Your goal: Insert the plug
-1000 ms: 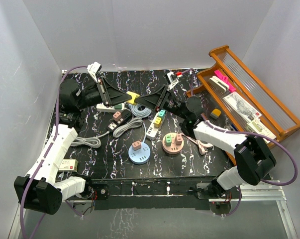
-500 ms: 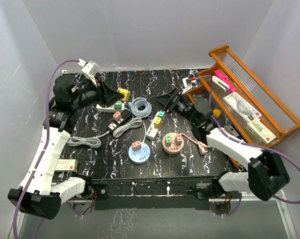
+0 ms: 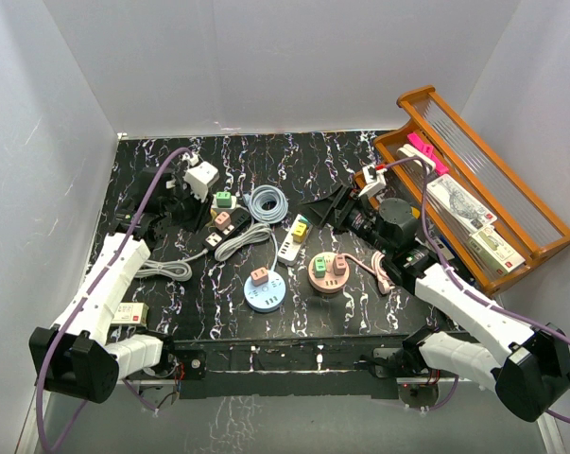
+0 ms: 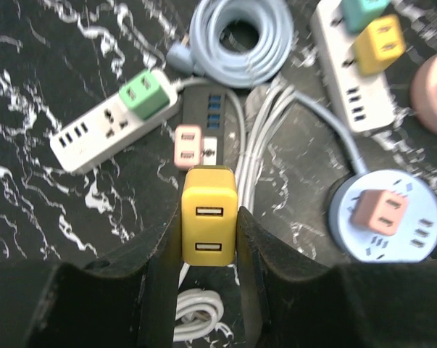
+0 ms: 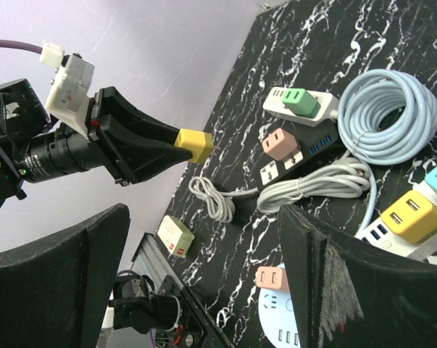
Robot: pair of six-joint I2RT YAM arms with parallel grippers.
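Note:
My left gripper [image 4: 207,221] is shut on a yellow plug [image 4: 209,196], a block with two USB ports facing the camera. It hangs above a black power strip [image 4: 212,119] that holds a pink plug [image 4: 188,143]. In the right wrist view the yellow plug [image 5: 195,144] sticks out of the left gripper's black fingers [image 5: 142,156]. From above, the left gripper [image 3: 198,192] is at the back left and the plug is hidden under its camera. My right gripper [image 3: 328,210] is open and empty, right of the strips, its fingers [image 5: 348,283] wide apart.
A white strip with a green plug [image 4: 146,94], a white strip with yellow and teal plugs [image 3: 294,236], a blue round hub [image 3: 263,293], a pink round hub [image 3: 329,274], a coiled blue-grey cable [image 3: 266,203], a grey cord bundle [image 3: 162,270], a cream box [image 3: 127,314]. Wooden rack [image 3: 511,241] at right.
The right gripper opened, let go of the yellow plug and drew back to the right. The left arm came down over the strips with the plug still in its jaws.

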